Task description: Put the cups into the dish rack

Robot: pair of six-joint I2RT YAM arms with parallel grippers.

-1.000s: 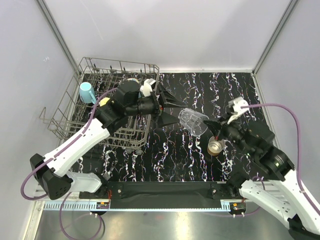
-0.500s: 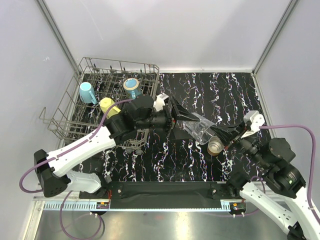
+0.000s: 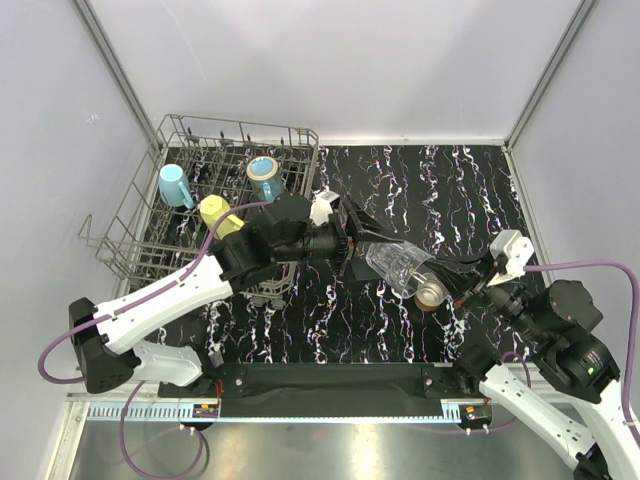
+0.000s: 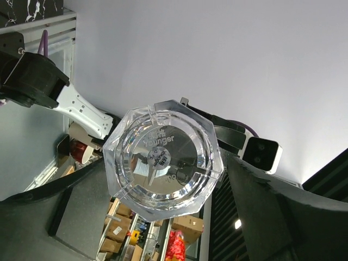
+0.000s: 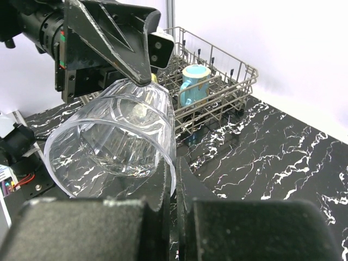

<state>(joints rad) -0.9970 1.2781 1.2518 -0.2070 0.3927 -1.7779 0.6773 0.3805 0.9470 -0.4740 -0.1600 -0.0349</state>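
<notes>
Glass tumbler (image 3: 398,265): we are seeing it hanging tilted in mid-air.
Right gripper (image 5: 169,185): is clamping its rim.
Left gripper (image 4: 166,163): fingers are straddling its base; whether gripping, we cannot tell.

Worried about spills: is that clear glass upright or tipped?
Tipped sideways, empty: the glass tumbler shows its open mouth to the right wrist camera.

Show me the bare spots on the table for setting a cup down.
Bare marble tabletop behind the glass tumbler, right of the dish rack; also the near strip left of the metal cup. Crowded around the tumbler and cup.
</notes>
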